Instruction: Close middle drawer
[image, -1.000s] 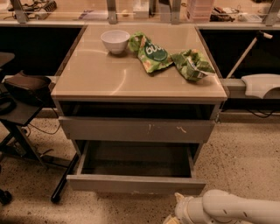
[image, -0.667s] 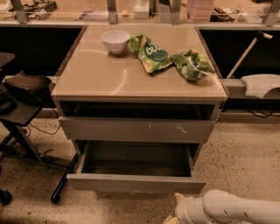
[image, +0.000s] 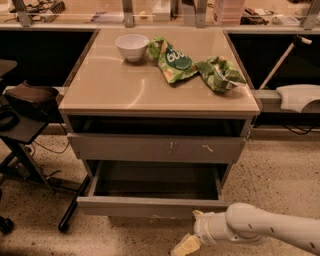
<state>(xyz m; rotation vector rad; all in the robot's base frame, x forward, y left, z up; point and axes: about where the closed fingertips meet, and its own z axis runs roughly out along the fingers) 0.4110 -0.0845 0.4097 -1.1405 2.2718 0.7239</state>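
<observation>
The middle drawer (image: 150, 206) is pulled out from the low cabinet, showing its grey box interior and plain grey front. Above it is a grey drawer front with small pale scratch marks (image: 155, 148), with a dark gap over it under the tabletop. My gripper (image: 185, 245) is at the bottom of the view, on the end of my white arm (image: 260, 230). It is low over the floor, just below and in front of the right part of the middle drawer's front, not touching it.
On the beige cabinet top (image: 125, 90) stand a white bowl (image: 132, 46) and two green snack bags (image: 172, 59) (image: 219, 74). A black chair (image: 25, 100) and its base are at the left. A white device (image: 300, 97) is at the right. The floor is speckled.
</observation>
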